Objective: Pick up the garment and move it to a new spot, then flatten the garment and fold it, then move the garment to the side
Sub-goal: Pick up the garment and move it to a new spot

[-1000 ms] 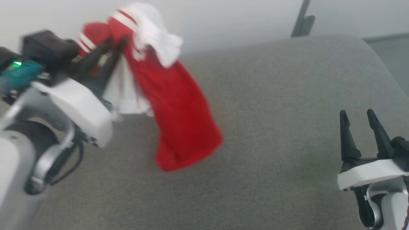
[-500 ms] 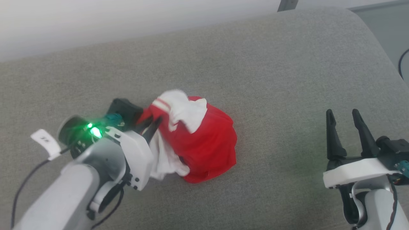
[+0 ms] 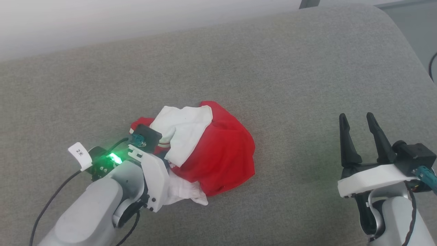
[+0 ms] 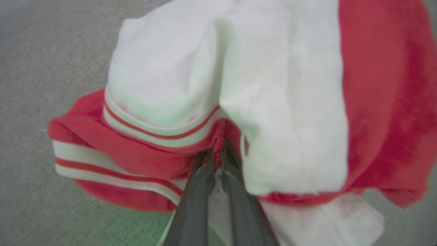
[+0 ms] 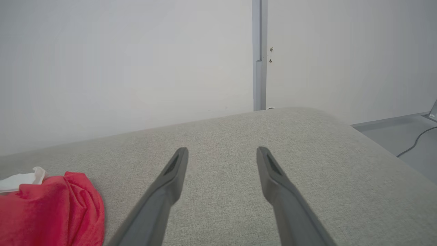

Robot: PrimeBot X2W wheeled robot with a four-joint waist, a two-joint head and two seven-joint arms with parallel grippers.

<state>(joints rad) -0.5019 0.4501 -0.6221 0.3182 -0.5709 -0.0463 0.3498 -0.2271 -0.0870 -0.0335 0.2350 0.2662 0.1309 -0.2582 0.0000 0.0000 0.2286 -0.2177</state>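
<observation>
The left arm (image 3: 92, 208) reaches in from the lower left of the head view with a green light glowing at its wrist. The left claw (image 4: 218, 155) has its two dark fingers pressed nearly together, pinching a fold of the garment (image 4: 375, 85). The right claw (image 3: 356, 118) hovers at the lower right, its fingers pointing up and spread wide apart, holding nothing.

The garment (image 3: 222, 157) lies on the cushion (image 3: 290, 68), left gripper (image 4: 218, 155) seemingly at its left.
</observation>
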